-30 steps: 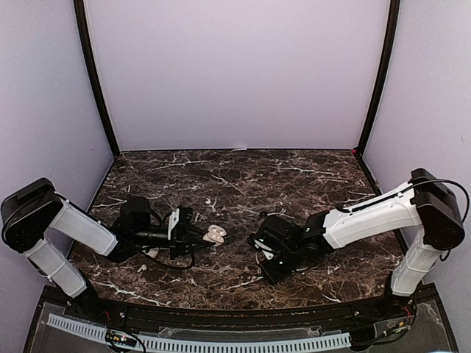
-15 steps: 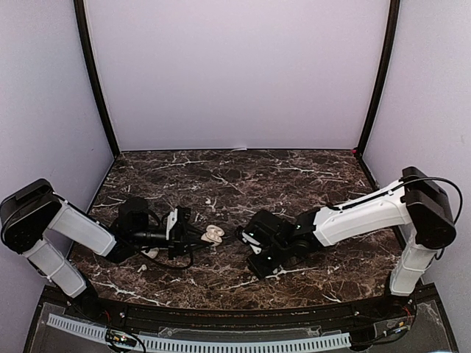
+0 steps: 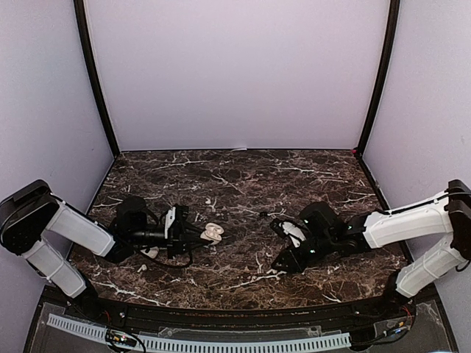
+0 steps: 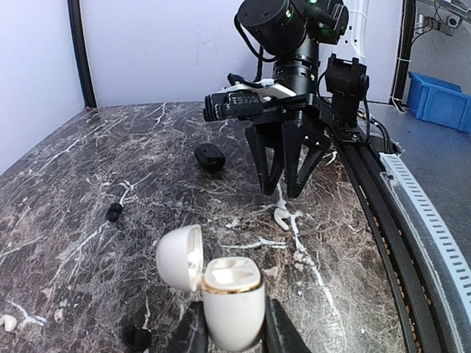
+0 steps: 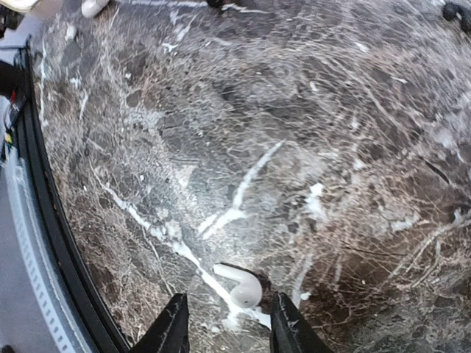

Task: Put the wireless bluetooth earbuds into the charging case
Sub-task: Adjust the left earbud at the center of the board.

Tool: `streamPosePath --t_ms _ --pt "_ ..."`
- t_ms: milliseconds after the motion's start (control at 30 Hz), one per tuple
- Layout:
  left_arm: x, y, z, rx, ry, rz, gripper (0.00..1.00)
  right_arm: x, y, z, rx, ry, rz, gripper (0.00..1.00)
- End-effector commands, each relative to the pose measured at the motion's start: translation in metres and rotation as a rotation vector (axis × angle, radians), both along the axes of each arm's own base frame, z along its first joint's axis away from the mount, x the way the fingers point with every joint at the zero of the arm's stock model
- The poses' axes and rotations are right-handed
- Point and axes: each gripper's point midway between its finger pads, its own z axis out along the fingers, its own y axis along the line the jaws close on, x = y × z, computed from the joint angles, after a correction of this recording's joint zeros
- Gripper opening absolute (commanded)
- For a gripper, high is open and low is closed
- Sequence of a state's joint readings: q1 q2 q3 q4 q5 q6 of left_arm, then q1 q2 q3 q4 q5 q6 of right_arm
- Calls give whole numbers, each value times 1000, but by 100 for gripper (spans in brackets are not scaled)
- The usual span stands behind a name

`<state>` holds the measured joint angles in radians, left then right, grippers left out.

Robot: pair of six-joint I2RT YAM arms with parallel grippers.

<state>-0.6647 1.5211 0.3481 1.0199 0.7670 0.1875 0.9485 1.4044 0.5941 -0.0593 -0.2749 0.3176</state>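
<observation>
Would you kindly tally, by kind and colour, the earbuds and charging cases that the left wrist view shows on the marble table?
White earbuds: 2
Black earbuds: 2
White charging case, lid open: 1
Black charging case, closed: 1
Total: 6

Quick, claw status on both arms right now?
Left claw: closed on the white charging case, lid open.
Right claw: open, holding nothing; a white earbud lies loose just off its tips.
</observation>
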Motion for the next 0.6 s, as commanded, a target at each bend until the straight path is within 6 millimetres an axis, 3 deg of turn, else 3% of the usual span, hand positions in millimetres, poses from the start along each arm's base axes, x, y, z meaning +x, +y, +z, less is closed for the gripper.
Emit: streamPosePath --t_ms 0,133,333,567 --pt "-2 2 15 -43 -19 -8 13 3 11 21 190 1 55 41" --pt "-1 2 16 -49 -19 -7 13 11 7 15 203 -11 51 51" --pt "-1 0 18 -57 -11 -12 13 27 10 6 213 24 31 51" --pt "-2 3 17 -48 -11 -4 13 21 15 -11 219 113 39 51"
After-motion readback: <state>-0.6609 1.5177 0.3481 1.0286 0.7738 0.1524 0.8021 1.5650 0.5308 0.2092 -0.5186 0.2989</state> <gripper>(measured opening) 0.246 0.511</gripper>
